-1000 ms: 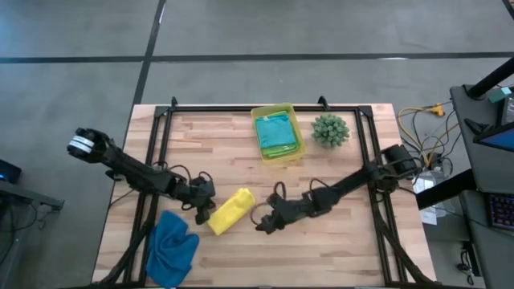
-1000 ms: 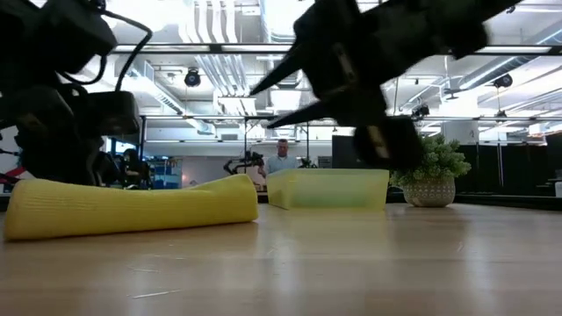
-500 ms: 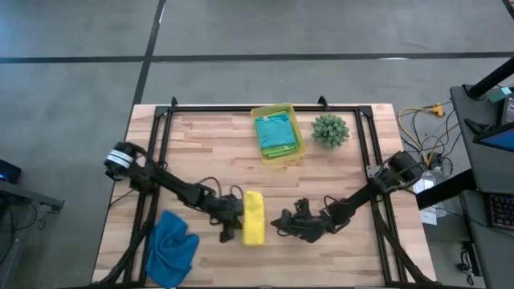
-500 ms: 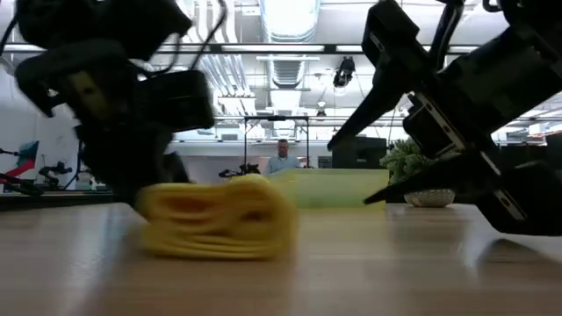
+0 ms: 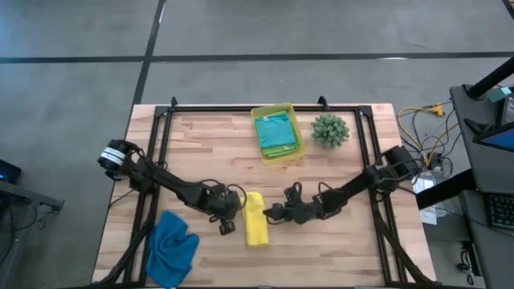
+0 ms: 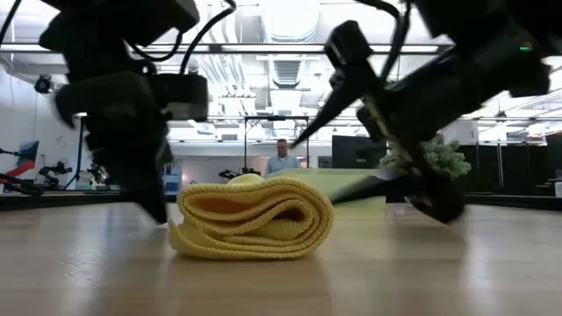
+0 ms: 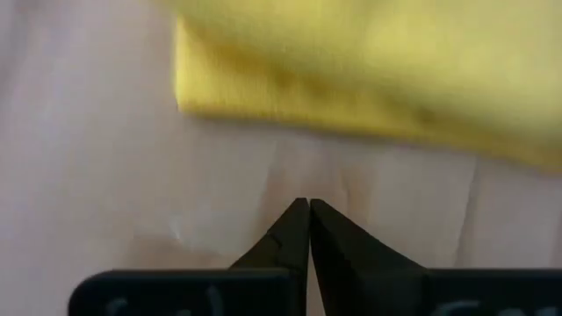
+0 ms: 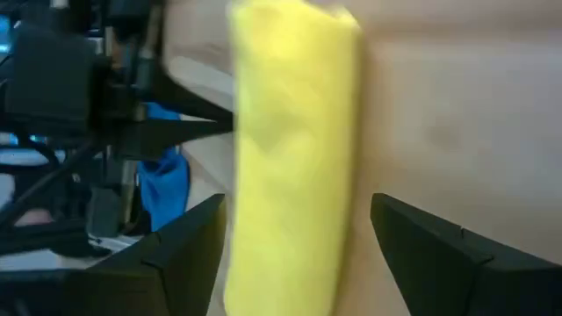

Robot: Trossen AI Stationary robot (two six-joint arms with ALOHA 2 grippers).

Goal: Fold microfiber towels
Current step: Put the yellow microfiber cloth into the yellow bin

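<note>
A yellow towel (image 5: 255,218), folded into a thick roll, lies on the table with its length running near to far. My left gripper (image 5: 233,218) is shut. It stands just off the towel's left long side, and bare table shows between its tips (image 7: 307,206) and the towel (image 7: 378,61). My right gripper (image 5: 271,213) is open at the towel's right long side, one finger above the other, and the towel (image 8: 290,149) shows ahead between the fingers. A blue towel (image 5: 171,245) lies crumpled at the near left. My right gripper comes slanting down from the table's right at the yellow towel's right long side (image 6: 327,219). Whether a finger touches the towel I cannot tell.
A yellow-green bin (image 5: 294,120) at the far middle holds folded teal and green towels (image 5: 277,135). A small green plant (image 5: 330,129) stands to its right. A dark frame runs along the table's left, far and right edges. The blue towel lies close to the near edge.
The yellow towel has slid toward the table's right and turned from slanting to lying near to far. My left gripper has gone right alongside it. My right gripper has drawn back a little to the right, sunk, rolled and opened wider.
</note>
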